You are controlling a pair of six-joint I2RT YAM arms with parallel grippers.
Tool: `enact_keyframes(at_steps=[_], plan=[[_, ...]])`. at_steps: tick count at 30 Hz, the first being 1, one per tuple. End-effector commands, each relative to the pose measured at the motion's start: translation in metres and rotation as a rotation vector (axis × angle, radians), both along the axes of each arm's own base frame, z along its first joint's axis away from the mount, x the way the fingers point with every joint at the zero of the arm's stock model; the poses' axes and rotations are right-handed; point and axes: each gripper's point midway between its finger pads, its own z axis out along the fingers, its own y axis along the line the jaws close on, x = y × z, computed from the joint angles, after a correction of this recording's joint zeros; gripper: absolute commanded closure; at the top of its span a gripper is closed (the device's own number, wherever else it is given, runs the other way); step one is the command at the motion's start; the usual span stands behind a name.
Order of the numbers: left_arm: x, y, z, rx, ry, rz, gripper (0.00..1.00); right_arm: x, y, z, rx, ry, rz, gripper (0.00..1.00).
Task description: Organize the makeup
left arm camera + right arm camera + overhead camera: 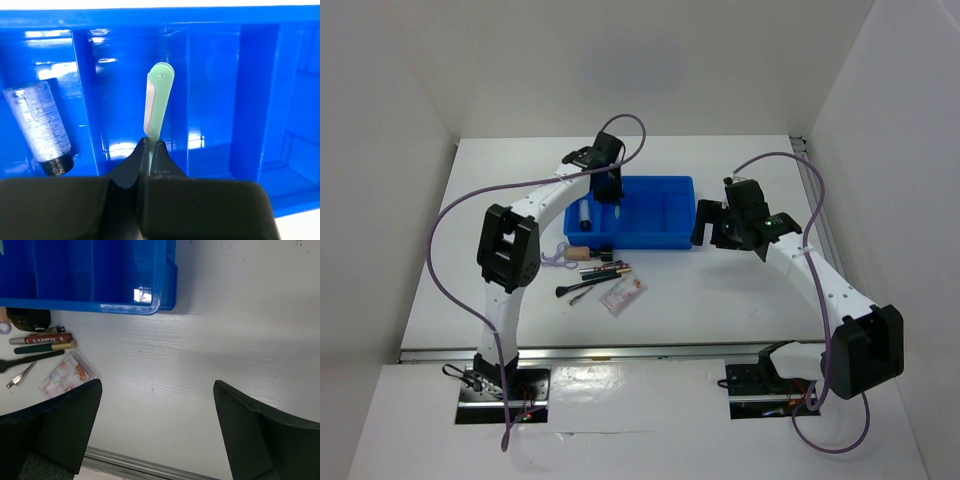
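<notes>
One blue tray (672, 186) held one clear tube (40, 125) in its left end compartment. The left gripper (150, 150) clenched one pale green stick (159, 100) over the next compartment. The right gripper (157, 387) hung released. Two pencils (47, 338), one brush (30, 360) and one packet (67, 374) lay on the worktop (720, 300) off the tray's near left corner.

top external: high at the rear, looking down on the whole scene;
left wrist: very close, facing into the blue tray (200, 17) just beyond the left gripper (150, 147);
right wrist: farther back; shares that tray
</notes>
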Motion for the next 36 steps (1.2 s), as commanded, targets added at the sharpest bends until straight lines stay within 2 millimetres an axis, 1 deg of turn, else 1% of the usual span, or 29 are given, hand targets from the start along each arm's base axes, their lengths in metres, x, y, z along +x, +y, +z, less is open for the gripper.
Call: enact_keyframes(at_steps=[1,3,4,5,8,9,11,12,13,15,16,17,18,19,20,21,22,23,24,25,26,28,29,30,31,32,33,34,36], plan=[[0.005,0.003,-0.003,0.012,0.009,0.039,0.9,-0.001,-0.003,0.007,0.006,-0.023,-0.015,0.0],[0.003,0.006,-0.005,0.023,0.015,0.045,0.76,-0.001,-0.003,0.007,0.006,-0.023,-0.015,0.0],[0.003,0.006,-0.005,0.024,0.015,0.045,0.6,-0.001,-0.003,0.007,0.006,-0.023,-0.015,0.0],[0.001,0.007,-0.001,0.022,0.011,0.045,0.5,-0.001,-0.003,0.007,0.006,-0.023,-0.015,0.0],[-0.004,-0.003,0.012,0.021,-0.023,0.001,0.3,-0.001,-0.003,0.007,0.006,-0.023,-0.015,0.0],[-0.006,-0.006,0.024,0.018,-0.049,-0.002,0.29,-0.001,-0.003,0.007,0.006,-0.023,-0.015,0.0],[-0.01,-0.007,0.039,0.022,-0.076,-0.011,0.29,-0.001,-0.003,0.007,0.006,-0.023,-0.015,0.0],[-0.012,0.0,0.044,0.041,-0.085,0.004,0.31,-0.001,-0.003,0.007,0.006,-0.023,-0.015,0.0],[-0.02,0.002,0.06,0.04,-0.112,0.005,0.34,-0.001,-0.003,0.007,0.006,-0.023,-0.015,0.0],[-0.028,0.016,0.073,0.068,-0.145,0.037,0.38,-0.001,-0.003,0.007,0.006,-0.023,-0.015,0.0],[-0.039,0.029,0.064,0.109,-0.128,0.056,0.42,-0.002,-0.003,0.01,0.009,-0.031,-0.015,0.0],[-0.048,0.042,0.087,0.114,-0.179,0.096,0.42,-0.002,-0.003,0.01,0.009,-0.032,-0.015,0.0],[-0.058,0.056,0.089,0.144,-0.182,0.135,0.44,-0.002,-0.003,0.01,0.009,-0.032,-0.015,0.0],[-0.074,0.083,0.069,0.207,-0.147,0.199,0.44,-0.002,-0.003,0.01,0.009,-0.032,-0.015,0.0],[-0.089,0.099,0.087,0.188,-0.185,0.237,0.45,-0.004,-0.004,0.006,0.006,-0.022,-0.015,0.0],[-0.096,0.113,0.086,0.183,-0.19,0.282,0.45,-0.004,-0.004,0.006,0.006,-0.021,-0.015,0.0],[-0.115,0.138,0.062,0.227,-0.136,0.316,0.45,-0.002,-0.003,0.007,0.009,-0.03,-0.015,0.0],[-0.124,0.15,0.058,0.229,-0.131,0.357,0.45,-0.003,-0.004,0.004,0.008,-0.027,-0.015,0.0],[-0.134,0.162,0.067,0.208,-0.156,0.389,0.45,-0.003,-0.002,0.004,0.015,-0.025,-0.008,0.0],[-0.142,0.171,0.061,0.209,-0.14,0.405,0.45,-0.004,0.0,0.004,0.023,-0.022,-0.001,0.0],[-0.151,0.186,0.044,0.222,-0.113,0.428,0.44,-0.004,0.0,0.001,0.023,-0.022,-0.001,0.0],[-0.161,0.199,0.03,0.221,-0.072,0.456,0.4,-0.005,0.002,-0.002,0.027,-0.009,0.006,0.0],[-0.167,0.209,0.018,0.219,-0.033,0.48,0.38,-0.005,0.002,-0.002,0.027,-0.009,0.006,0.0],[-0.167,0.213,0.015,0.215,-0.027,0.481,0.37,-0.003,0.002,0.002,0.03,-0.018,0.007,0.0],[-0.169,0.217,0.007,0.2,0.005,0.491,0.36,-0.003,0.002,0.002,0.03,-0.018,0.007,0.0],[-0.167,0.214,0.007,0.188,0.003,0.471,0.36,-0.003,0.002,0.002,0.03,-0.018,0.007,0.0],[-0.168,0.213,0.002,0.181,0.026,0.468,0.36,-0.003,0.002,0.004,0.033,-0.026,0.007,0.0],[-0.161,0.21,0.0,0.151,0.024,0.451,0.34,-0.003,0.002,0.004,0.033,-0.026,0.007,0.0],[-0.156,0.21,-0.003,0.133,0.059,0.453,0.34,-0.005,0.001,0.006,0.033,-0.026,0.007,0.0]])
